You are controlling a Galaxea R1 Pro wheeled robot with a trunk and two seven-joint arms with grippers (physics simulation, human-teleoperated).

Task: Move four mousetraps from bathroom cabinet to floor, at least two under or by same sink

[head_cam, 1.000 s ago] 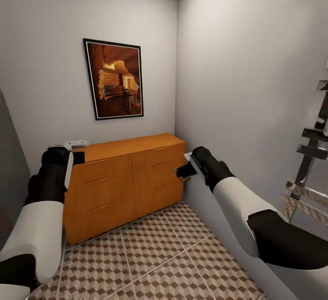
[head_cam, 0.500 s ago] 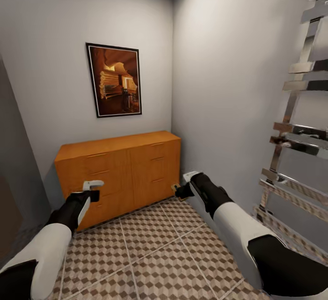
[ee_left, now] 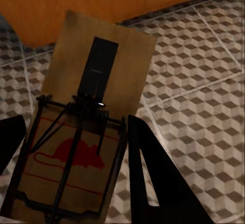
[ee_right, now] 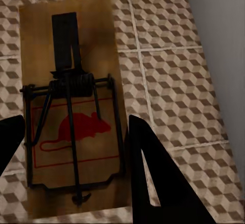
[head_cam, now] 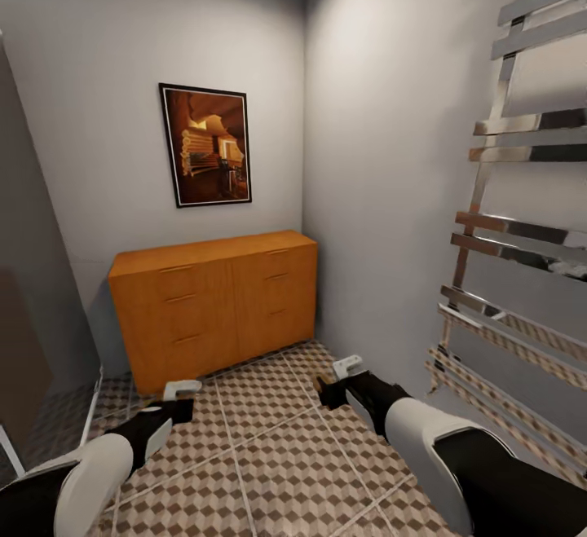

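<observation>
Two arms reach low over the bathroom floor (head_cam: 269, 472) in the head view, w/ the cabinet (head_cam: 216, 301) shut against the far wall, a framed picture (head_cam: 205, 146) above it and a chrome towel rail (head_cam: 505, 244) at right. Left wrist view: left hand (ee_left: 71, 147) pinches a mousetrap (ee_left: 92, 127) (red mouse print up) above the tiles. Right wrist view: right hand (ee_right: 71, 147) pinches another mousetrap (ee_right: 71, 112), beside the wall.

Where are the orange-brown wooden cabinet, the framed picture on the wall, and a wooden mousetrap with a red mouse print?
orange-brown wooden cabinet (head_cam: 214, 305), head view, front panel.
framed picture (head_cam: 206, 145), head view, its middle.
wooden mousetrap (ee_right: 71, 109), right wrist view, the board's centre.
</observation>
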